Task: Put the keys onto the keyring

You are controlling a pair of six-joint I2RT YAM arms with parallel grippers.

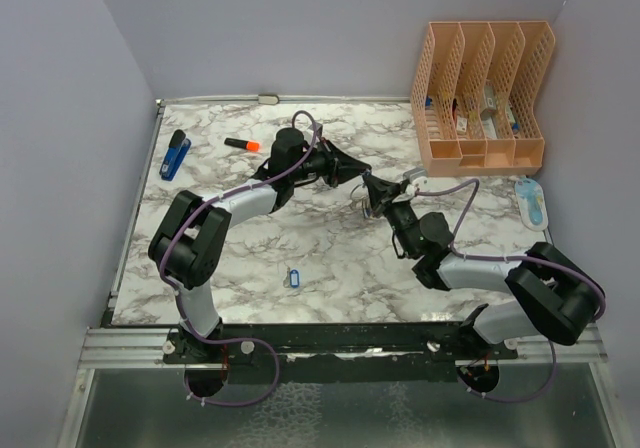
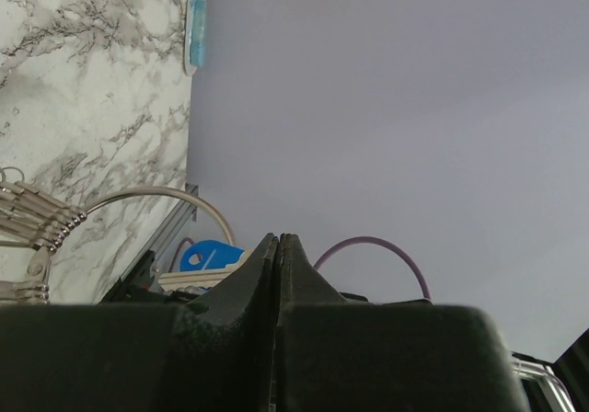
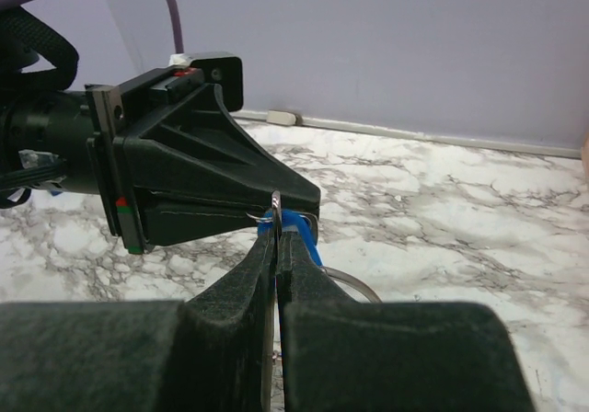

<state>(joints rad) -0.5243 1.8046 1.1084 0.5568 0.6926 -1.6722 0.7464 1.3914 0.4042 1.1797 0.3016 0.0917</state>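
**Bringing the grippers tip to tip over the keyring**

Top view: we see the left gripper (image 1: 352,175) and the right gripper (image 1: 383,200) meeting at frame centre. The keyring (image 1: 370,200) is between them, and a loose key (image 1: 292,278) lies alone at lower centre.

Left wrist view: its fingers (image 2: 262,274) are pressed together.

Right wrist view: the right fingers (image 3: 248,274) pinch the keyring's wire. A blue-tagged key (image 3: 299,231) touches the left gripper's tip; we cannot tell whether it is gripped.

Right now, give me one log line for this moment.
left gripper: shut, tip to tip with right | right gripper: shut on keyring's wire | keyring: by the tips | second key: loose on table
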